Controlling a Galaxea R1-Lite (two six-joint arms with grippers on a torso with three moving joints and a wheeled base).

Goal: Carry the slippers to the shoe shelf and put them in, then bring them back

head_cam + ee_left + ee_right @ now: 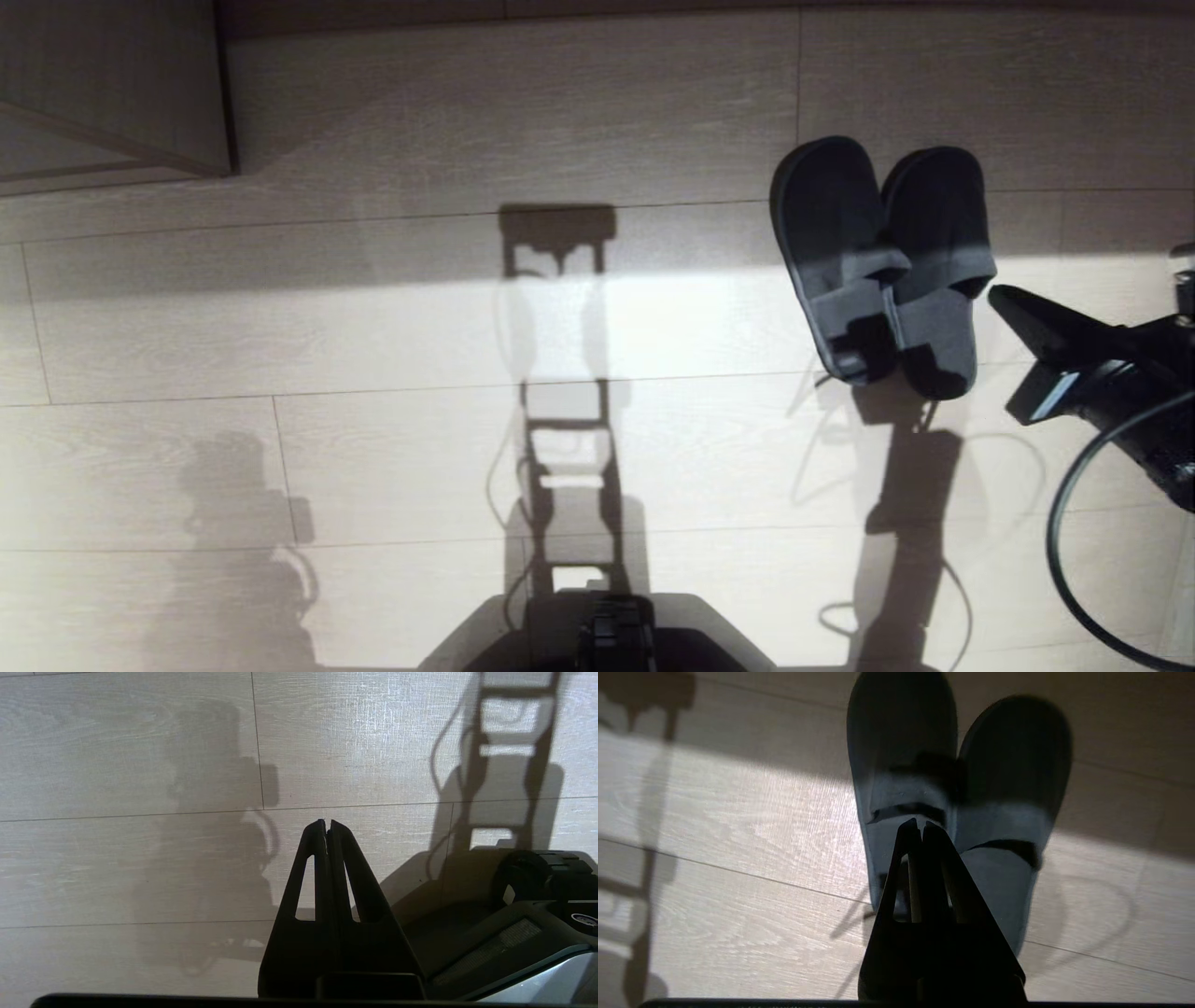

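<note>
Down by the robot's base (pixel 607 635) the left gripper (pixel 327 823) hangs over bare floor (pixel 373 327), well away from the slippers, its jaws pressed together. Nearer the slippers (pixel 878 271), the right gripper (pixel 1004 301) hovers just beside the pair's right edge, jaws likewise together and holding nothing; from behind its fingers the tips (pixel 920 826) line up over the strap of one slipper. The two slippers lie side by side, touching, toes pointing away. Farthest off, left of the slippers, stands a wooden cabinet corner (pixel 112 93).
</note>
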